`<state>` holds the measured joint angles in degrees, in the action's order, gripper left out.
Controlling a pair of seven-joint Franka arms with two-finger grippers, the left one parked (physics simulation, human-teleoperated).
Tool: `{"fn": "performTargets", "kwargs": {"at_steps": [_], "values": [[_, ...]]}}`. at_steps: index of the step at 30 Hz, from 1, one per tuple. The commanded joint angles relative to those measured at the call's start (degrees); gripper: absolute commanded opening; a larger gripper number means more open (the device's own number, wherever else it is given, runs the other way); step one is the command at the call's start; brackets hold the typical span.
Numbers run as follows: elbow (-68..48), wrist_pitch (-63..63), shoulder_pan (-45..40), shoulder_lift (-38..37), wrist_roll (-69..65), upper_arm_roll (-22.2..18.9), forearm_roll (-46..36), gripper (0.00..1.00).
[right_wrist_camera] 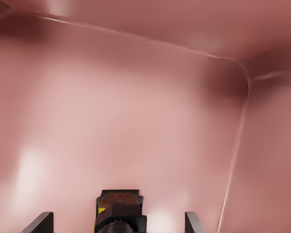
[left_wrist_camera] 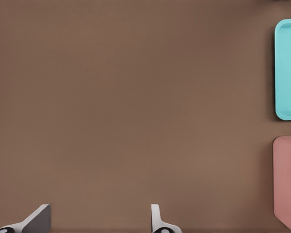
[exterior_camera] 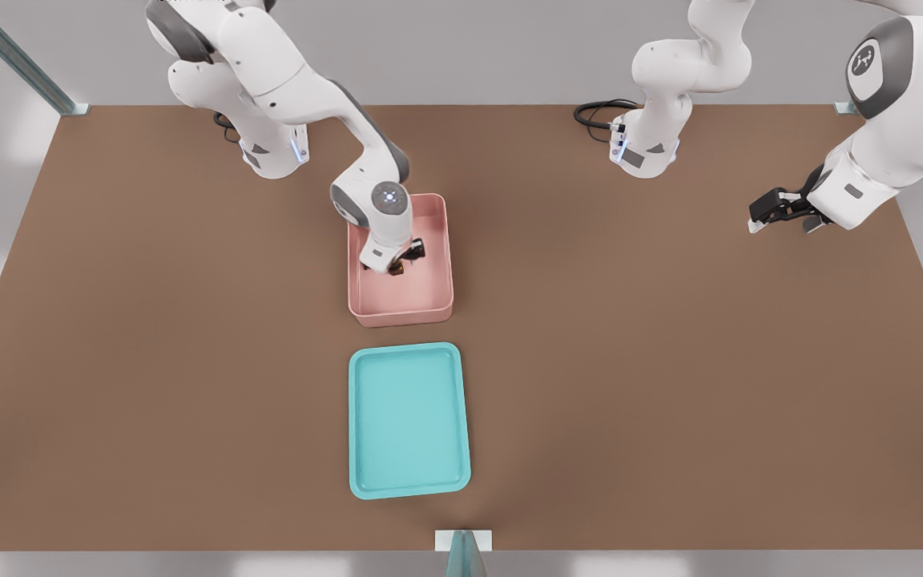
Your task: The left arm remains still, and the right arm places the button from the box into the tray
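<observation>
Brown table | we see the gripper down inside the box, tray at 6 o'clock | button sits between its parted fingers, not clamped.

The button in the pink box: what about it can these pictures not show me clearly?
- Right wrist view: the button is cut off by the picture's edge, and its yellow top shows only as a sliver.
- Front view: the open pincer, low inside the box, covers most of the button, and what shows is too small to tell its pose.
</observation>
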<state>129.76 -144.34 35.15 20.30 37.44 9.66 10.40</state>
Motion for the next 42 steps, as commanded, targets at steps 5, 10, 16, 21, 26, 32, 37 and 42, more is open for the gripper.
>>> {"fn": "performTargets", "kwargs": {"at_steps": [5,10,16,21,26,32,37,42], "values": [[1.99,-7.71,-0.43,2.03,10.19,0.0,2.08,1.0],[2.52,-7.62,0.01,1.32,10.19,0.62,2.08,1.0],[3.4,-7.62,-0.43,0.8,10.11,0.97,2.09,0.99],[3.48,-7.62,-1.05,1.24,9.49,0.97,2.17,0.68],[3.48,-7.27,-1.14,1.06,9.05,0.97,2.17,0.39],[-9.86,1.33,-12.21,-3.87,-7.28,2.9,-3.09,0.39],[-48.44,11.54,-19.68,19.85,-16.79,2.64,-6.27,0.39],[-55.76,3.63,-17.84,32.53,-16.26,3.08,-4.68,1.0]]}}
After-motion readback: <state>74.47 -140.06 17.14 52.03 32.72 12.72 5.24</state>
